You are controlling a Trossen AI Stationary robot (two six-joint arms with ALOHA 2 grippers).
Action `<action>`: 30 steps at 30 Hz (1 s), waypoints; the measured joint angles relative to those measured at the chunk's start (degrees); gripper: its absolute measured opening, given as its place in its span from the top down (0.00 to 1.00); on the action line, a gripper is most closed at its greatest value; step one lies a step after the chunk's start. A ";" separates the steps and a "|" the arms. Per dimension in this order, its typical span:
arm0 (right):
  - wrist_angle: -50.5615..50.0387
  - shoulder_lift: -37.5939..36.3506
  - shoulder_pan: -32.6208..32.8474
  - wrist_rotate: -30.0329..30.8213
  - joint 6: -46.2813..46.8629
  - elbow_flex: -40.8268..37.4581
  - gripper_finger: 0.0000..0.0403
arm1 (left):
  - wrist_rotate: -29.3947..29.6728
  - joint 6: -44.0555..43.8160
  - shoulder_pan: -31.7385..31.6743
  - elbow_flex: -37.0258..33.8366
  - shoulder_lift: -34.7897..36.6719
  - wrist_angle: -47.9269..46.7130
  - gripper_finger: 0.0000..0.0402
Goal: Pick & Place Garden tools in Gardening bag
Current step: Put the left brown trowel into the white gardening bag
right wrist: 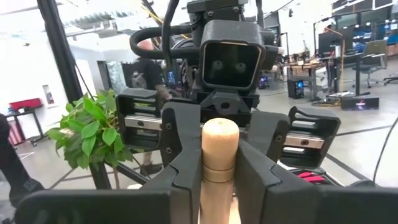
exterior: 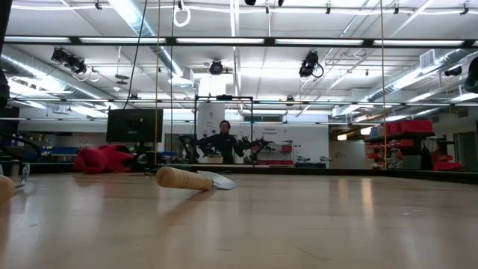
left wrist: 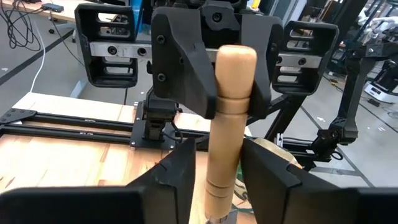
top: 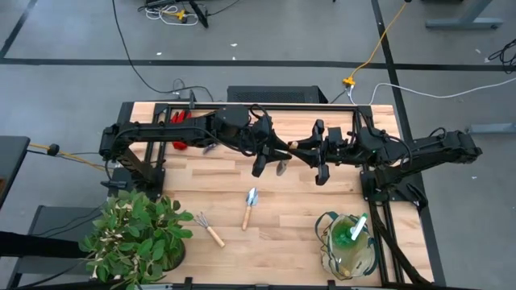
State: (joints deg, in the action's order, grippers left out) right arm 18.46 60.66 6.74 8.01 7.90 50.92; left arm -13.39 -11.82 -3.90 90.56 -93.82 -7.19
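Both arms meet above the middle of the table. A garden tool with a light wooden handle (top: 300, 146) and a silver head (top: 280, 167) hangs between them. My right gripper (top: 321, 153) is shut on the handle. My left gripper (top: 270, 155) is open, with a finger on each side of the handle (left wrist: 222, 155) and a narrow gap showing. A silver trowel (top: 250, 206) and a small rake (top: 209, 229) lie flat on the table. Red gloves (top: 179, 121) lie at the far left. The beige gardening bag (top: 348, 250) stands at the near right with a green-and-white item (top: 357, 228) in it. My right gripper pinches the wooden handle near its rounded free end (right wrist: 219, 177) between its two fingers (right wrist: 180, 180). The fingers come level from the table's right side. The tool is lifted clear of the table. The left wrist view shows the same fingers (left wrist: 186, 74) on either side of the handle's end.
A leafy potted plant (top: 133, 238) stands at the near left corner. The lying trowel also shows in the low view (exterior: 187, 179), with the gloves (exterior: 104, 158) behind it. Bare wood lies between the trowel and the bag. A person (exterior: 224, 143) stands far behind the table.
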 joint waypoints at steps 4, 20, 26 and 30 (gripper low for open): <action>0.02 0.00 0.00 -0.10 -0.07 0.00 0.82 | 0.02 -0.02 0.00 0.00 0.00 -0.02 0.63; -0.04 -0.13 0.00 -0.57 -0.17 0.00 0.82 | 0.37 -0.78 -0.17 -0.03 3.36 -4.65 0.58; -0.26 -0.81 -0.02 -1.97 -1.53 0.00 0.82 | 2.37 -0.37 -0.17 -0.02 6.11 -8.88 0.58; -0.41 -1.63 -0.02 -2.09 -2.83 0.00 0.82 | 4.64 0.95 -0.17 -0.01 7.59 -9.36 0.58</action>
State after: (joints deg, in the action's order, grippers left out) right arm 18.04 59.04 6.72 5.92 5.07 50.92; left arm -8.75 -10.87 -4.08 90.56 -86.23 -16.55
